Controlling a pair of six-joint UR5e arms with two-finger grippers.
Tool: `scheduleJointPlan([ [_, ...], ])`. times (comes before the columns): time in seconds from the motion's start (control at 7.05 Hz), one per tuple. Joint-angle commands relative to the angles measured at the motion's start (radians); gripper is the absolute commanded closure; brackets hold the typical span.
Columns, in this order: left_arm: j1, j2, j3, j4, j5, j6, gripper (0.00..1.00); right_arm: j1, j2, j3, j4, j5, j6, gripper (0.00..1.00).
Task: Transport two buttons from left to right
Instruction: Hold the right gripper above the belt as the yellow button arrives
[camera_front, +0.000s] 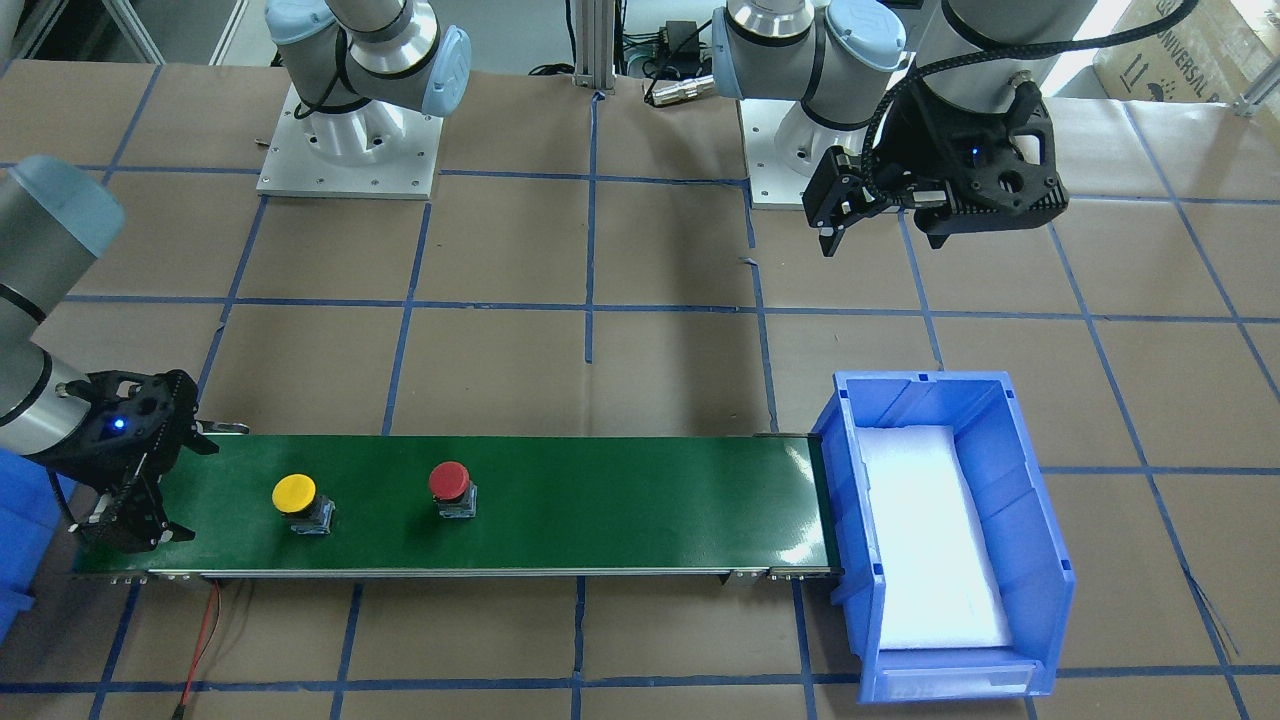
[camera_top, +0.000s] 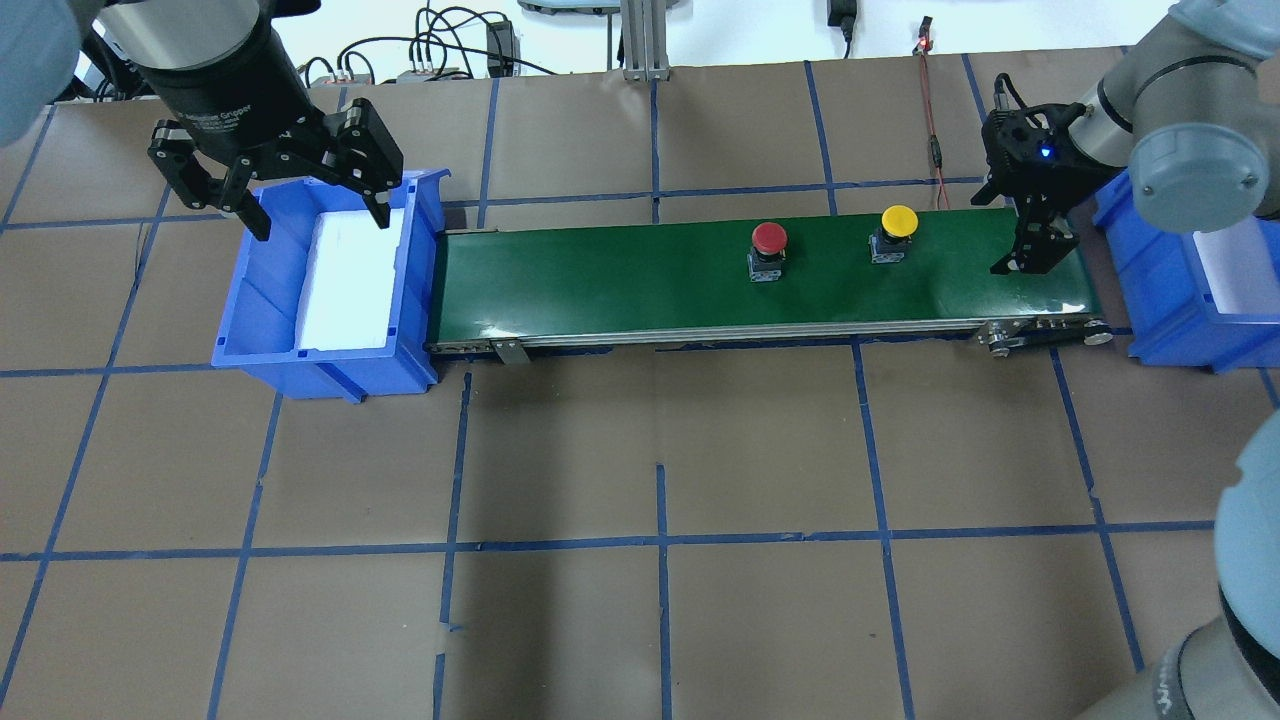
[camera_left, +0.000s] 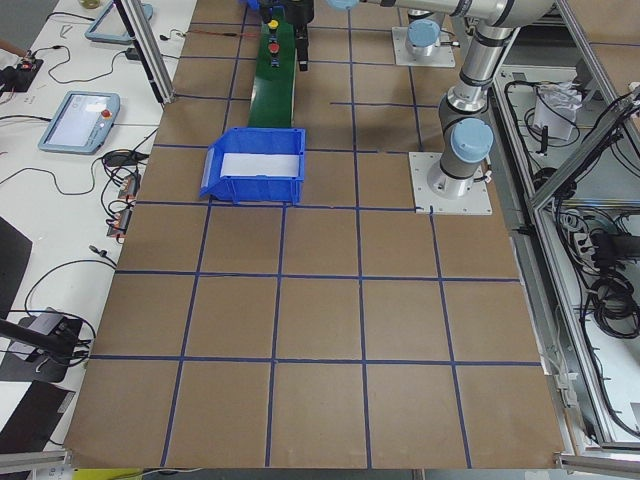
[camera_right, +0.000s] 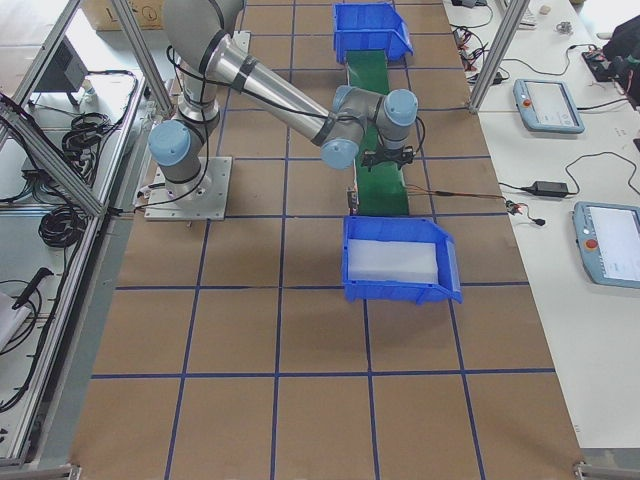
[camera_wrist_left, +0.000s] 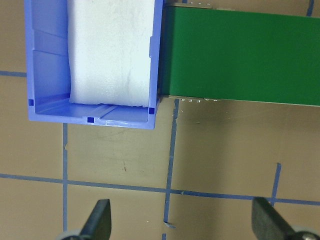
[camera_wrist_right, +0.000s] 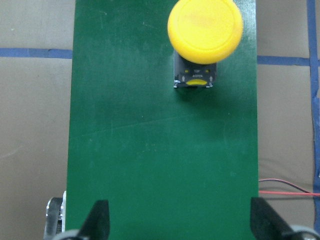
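Observation:
The red button (camera_front: 450, 482) and the yellow button (camera_front: 295, 495) stand upright on the green conveyor belt (camera_front: 620, 490), the yellow one nearer the belt's right end. They also show in the overhead view, red (camera_top: 768, 240) and yellow (camera_top: 898, 222). My right gripper (camera_top: 1035, 245) is open and empty over the belt's right end, a short way from the yellow button (camera_wrist_right: 205, 32). My left gripper (camera_top: 320, 222) is open and empty, held high over the bare table near the left blue bin (camera_top: 330, 340).
The left blue bin (camera_front: 1040, 560), lined with white foam, stands at the belt's left end. A second blue bin (camera_top: 1150, 300) stands at the right end, beside my right gripper. A red wire (camera_front: 205, 640) lies on the brown table.

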Motion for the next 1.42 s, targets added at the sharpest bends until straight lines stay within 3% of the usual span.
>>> scheduleJointPlan([
  [0.0, 0.002, 0.001, -0.001, 0.001, 0.001, 0.007, 0.0, 0.002, -0.001, 0.0, 0.0, 0.002, 0.002, 0.02],
  [1.28, -0.002, -0.019, 0.004, 0.001, -0.004, -0.01, 0.0, 0.004, 0.008, 0.0, -0.001, 0.002, 0.002, 0.01],
])
